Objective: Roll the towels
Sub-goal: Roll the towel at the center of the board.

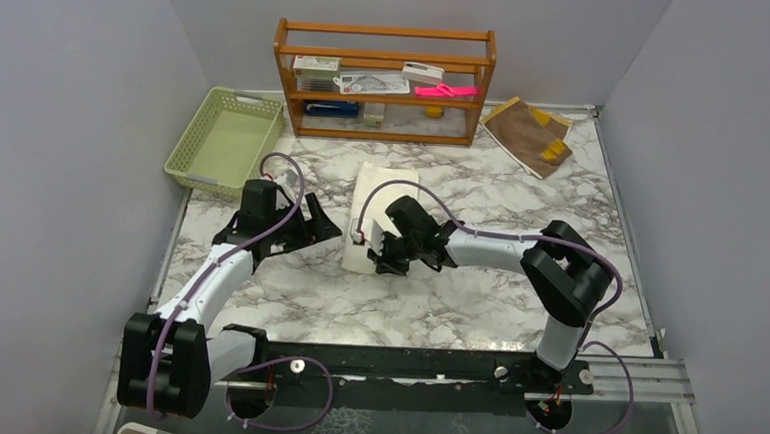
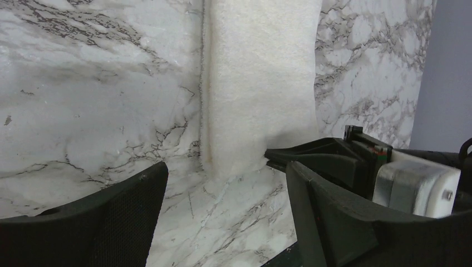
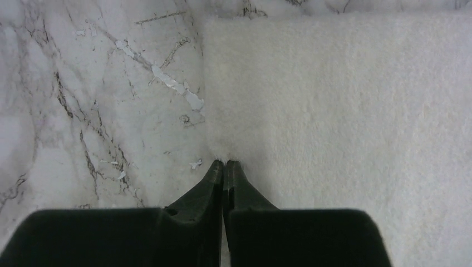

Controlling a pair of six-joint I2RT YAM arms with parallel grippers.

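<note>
The white towel (image 1: 381,209) lies flat at the centre of the tabletop (image 1: 476,306). The right gripper (image 3: 224,163) is clenched at its 6 o'clock edge, maybe catching only fluff, so the edge may slip free; the left gripper (image 2: 225,172) is released.

Soft, even light comes from overhead; the marble table (image 1: 476,311) reads bright without hard glare, and shadows are faint. Both wrist views are crisp on the cream towel (image 3: 345,111); the right gripper (image 3: 224,164), close to the lens, is dark and slightly soft.
</note>
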